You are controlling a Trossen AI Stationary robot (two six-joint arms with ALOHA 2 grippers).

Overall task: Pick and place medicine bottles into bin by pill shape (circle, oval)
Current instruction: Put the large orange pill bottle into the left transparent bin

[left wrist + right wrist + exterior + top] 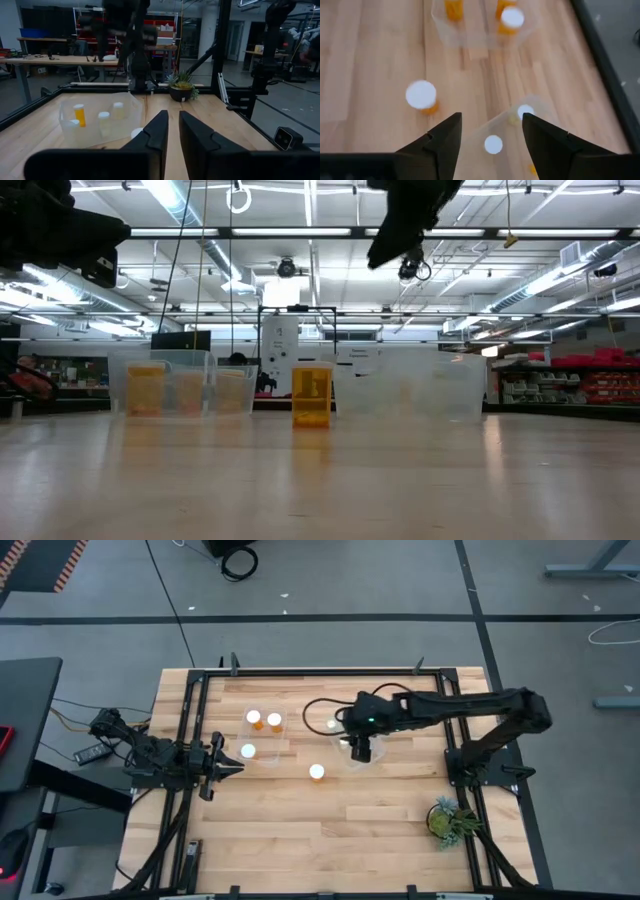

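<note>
Orange medicine bottles with white caps stand sorted on a wooden table (300,830): several sit inside a clear bin (262,735) toward the table's left, more in a second clear bin (350,740) at centre, and a lone bottle (317,772) stands on the bare wood between and just nearer than the two. Above the centre bin, the right gripper (491,131) hangs with its fingers spread and nothing between them, white caps visible in the bin below. The left gripper (171,131) waits at the table's left edge, fingers pressed nearly together and empty, pointing toward the left bin. A small green plant (447,819) sits at the near right corner
</note>
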